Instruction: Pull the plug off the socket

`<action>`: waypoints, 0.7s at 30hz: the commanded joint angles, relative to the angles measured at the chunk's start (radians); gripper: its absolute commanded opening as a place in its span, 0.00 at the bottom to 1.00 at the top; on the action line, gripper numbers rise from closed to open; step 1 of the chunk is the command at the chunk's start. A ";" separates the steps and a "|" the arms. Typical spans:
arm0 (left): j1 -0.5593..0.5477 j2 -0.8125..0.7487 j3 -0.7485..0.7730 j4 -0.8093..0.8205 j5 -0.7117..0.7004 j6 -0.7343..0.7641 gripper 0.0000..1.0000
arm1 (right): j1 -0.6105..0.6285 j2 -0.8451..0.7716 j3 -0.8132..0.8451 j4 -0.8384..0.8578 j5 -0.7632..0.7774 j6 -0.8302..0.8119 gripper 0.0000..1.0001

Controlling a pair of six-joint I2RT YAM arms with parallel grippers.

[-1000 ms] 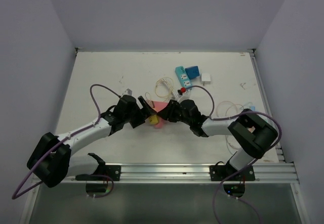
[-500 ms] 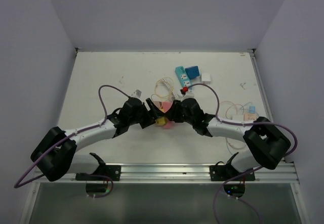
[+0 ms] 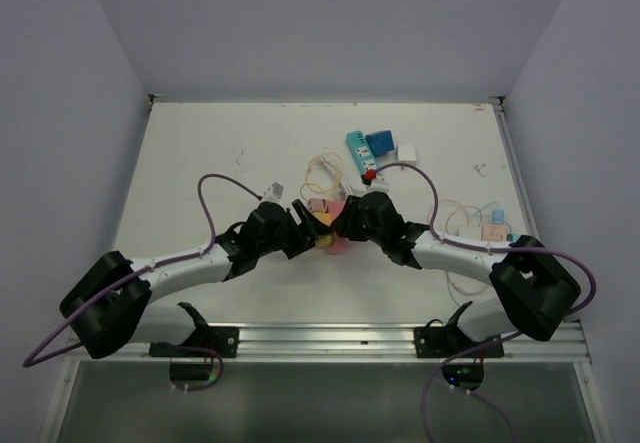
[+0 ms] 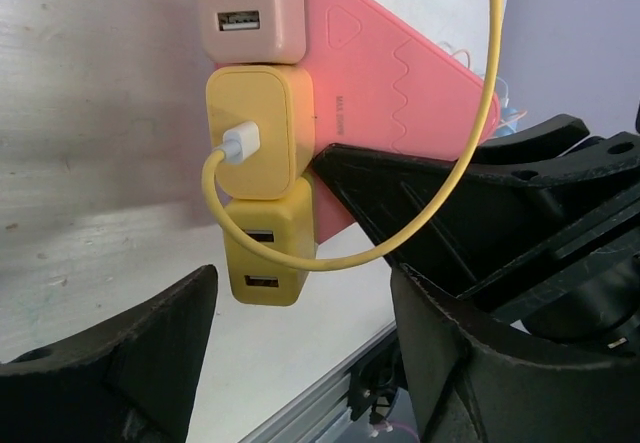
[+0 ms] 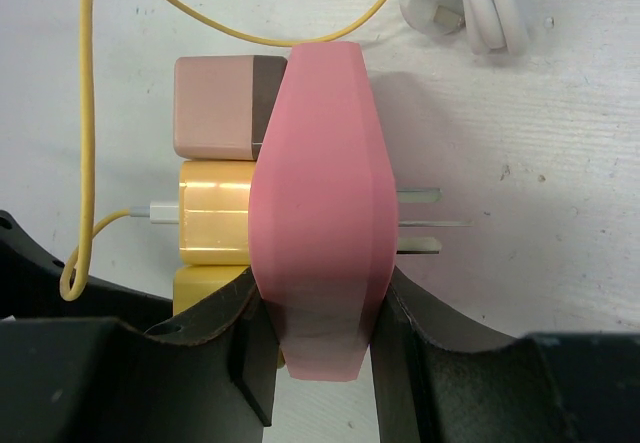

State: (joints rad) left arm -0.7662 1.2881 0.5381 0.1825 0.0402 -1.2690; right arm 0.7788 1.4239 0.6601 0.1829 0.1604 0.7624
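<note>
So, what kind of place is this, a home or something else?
Probably a robot test cell in a lab: a white table boxed in by bare walls, an aluminium rail along its near edge, and chargers plugged into a pink socket block.

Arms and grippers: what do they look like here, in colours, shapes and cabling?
The left arm and right arm have white links between bulky black joints. A purple cable loops along each. The left gripper and right gripper have matte black, broad, curved fingers. No markings or sleeves show.
</note>
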 commanded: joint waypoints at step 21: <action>-0.035 0.088 0.030 0.159 -0.099 0.014 0.19 | 0.002 -0.106 0.019 0.032 0.041 0.068 0.00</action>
State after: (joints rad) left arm -0.7956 1.3727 0.5533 0.2813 -0.0029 -1.2716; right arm 0.7780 1.3655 0.6601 0.1497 0.1883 0.8089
